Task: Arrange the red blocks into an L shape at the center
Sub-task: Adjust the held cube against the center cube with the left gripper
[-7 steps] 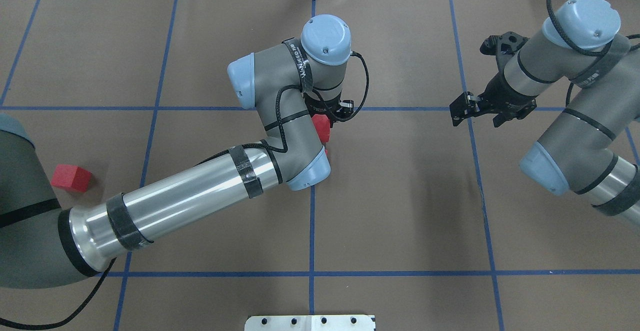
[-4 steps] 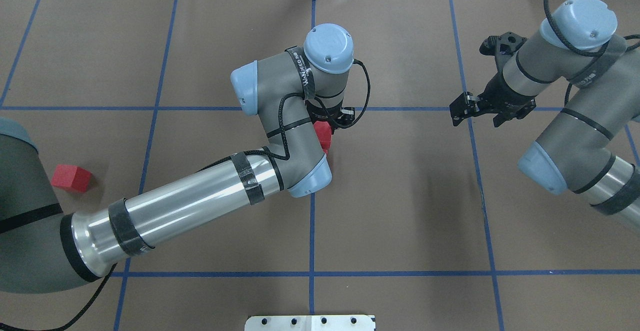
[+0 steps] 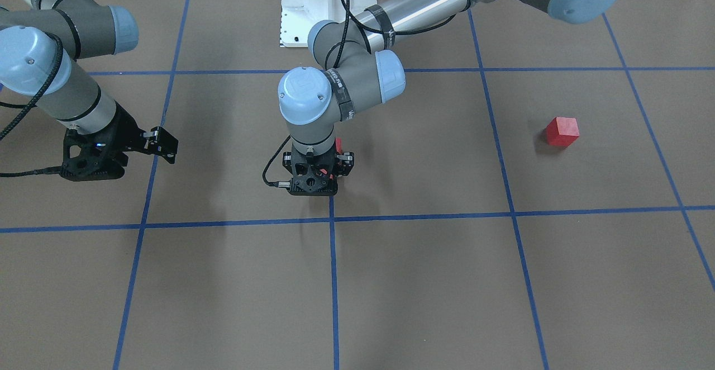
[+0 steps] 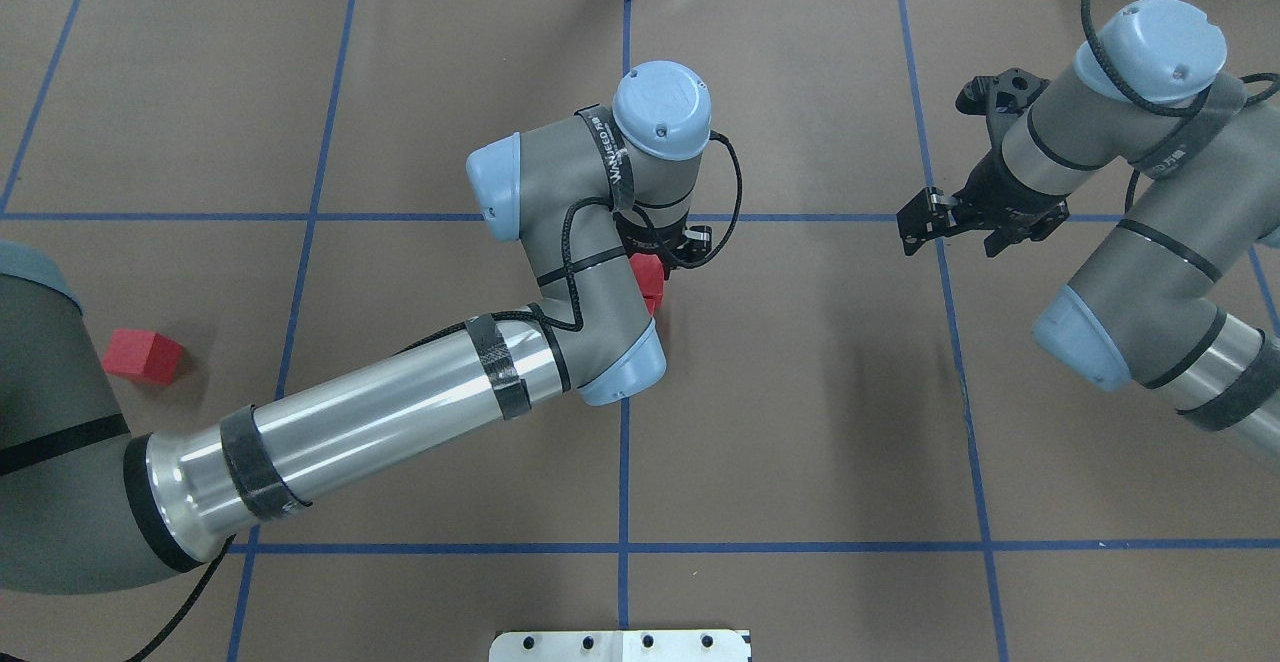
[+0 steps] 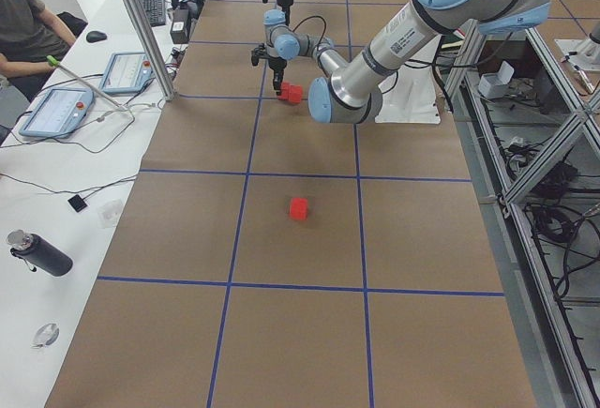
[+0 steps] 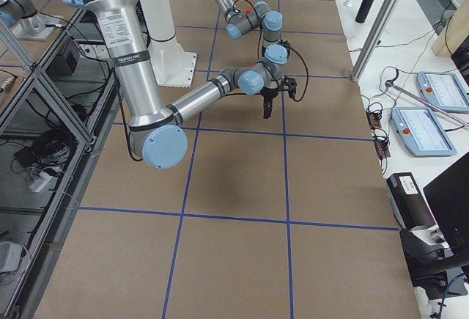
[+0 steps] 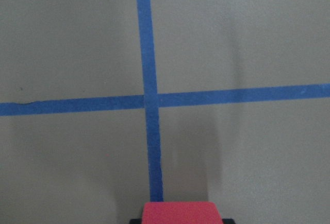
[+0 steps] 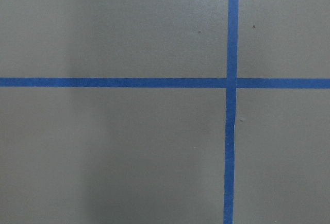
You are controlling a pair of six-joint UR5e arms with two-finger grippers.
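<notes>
My left gripper is shut on a red block, which fills the bottom edge of the left wrist view. It hangs over the center, just by the middle blue line. From overhead, this red block peeks out from under the left wrist. More red shows right beside it, toward the robot; whether that is a second block I cannot tell. Another red block lies alone far out on the table's left side. My right gripper hovers open and empty over a tape crossing on the right.
The white robot base plate sits at the table's near edge. The left forearm stretches low across the left half. A person sits at a side table with tablets beyond the far edge.
The left wrist has shifted a little toward the robot, taking the red block with it. The right arm has barely drifted.
</notes>
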